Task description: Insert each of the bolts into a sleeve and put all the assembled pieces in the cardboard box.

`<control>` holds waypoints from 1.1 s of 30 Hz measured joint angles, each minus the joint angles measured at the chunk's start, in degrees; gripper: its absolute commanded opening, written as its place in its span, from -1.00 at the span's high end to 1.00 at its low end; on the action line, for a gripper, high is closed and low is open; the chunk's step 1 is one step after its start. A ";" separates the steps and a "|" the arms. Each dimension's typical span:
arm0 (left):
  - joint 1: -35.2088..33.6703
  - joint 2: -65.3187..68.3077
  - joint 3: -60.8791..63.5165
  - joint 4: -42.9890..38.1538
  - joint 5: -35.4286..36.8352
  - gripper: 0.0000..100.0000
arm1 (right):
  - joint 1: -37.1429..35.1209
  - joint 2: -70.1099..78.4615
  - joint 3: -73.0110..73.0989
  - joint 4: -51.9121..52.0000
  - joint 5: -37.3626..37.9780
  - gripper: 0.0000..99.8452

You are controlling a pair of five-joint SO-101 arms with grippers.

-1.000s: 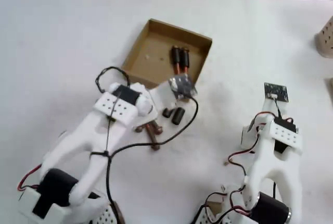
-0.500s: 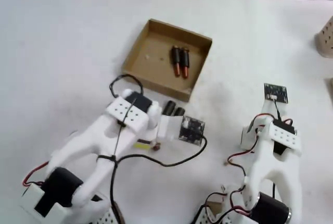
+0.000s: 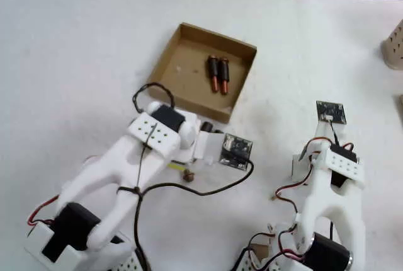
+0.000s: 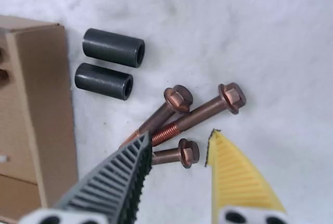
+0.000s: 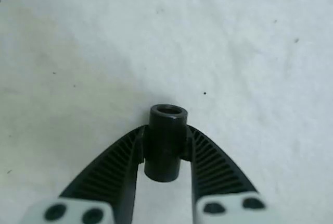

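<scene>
- High view: over the last second the left arm (image 3: 113,164) has swung its wrist down and toward the right arm (image 3: 334,183). Its camera board (image 3: 237,151), earlier at the near corner of the cardboard box (image 3: 170,63), now sits well clear of it.
- The left arm now covers what lies beneath it, apart from one bolt head (image 3: 187,173) peeping out. It also hides part of the two loose sleeves (image 3: 206,127) beside the box's near wall.
- Two assembled pieces (image 3: 218,74) lie side by side in the box, unmoved. The right arm has kept its place.
- Left wrist view: the left gripper (image 4: 179,135) hangs over the white table (image 4: 270,36) with its jaws apart.
- Three copper bolts (image 4: 200,114) lie fanned out just past the tips, and the shortest bolt (image 4: 174,155) lies in the gap. The grey finger (image 4: 119,182) covers their shank ends.
- The sleeves lie side by side near the bolts, just beside the box wall.
- Right wrist view: the right gripper (image 5: 165,130) is clamped on a black sleeve (image 5: 165,156), whose open end sticks out past the fingertips. The table is behind it.
</scene>
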 measured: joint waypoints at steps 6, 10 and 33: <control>0.00 5.10 -0.70 -2.37 0.00 0.65 | 0.00 0.00 0.00 0.00 0.00 0.97; -0.53 9.41 -3.87 -2.73 0.00 0.65 | 0.00 0.00 0.00 0.00 0.00 0.97; -2.37 21.54 -8.44 -2.73 0.00 0.65 | 0.00 0.00 0.00 0.00 0.00 0.97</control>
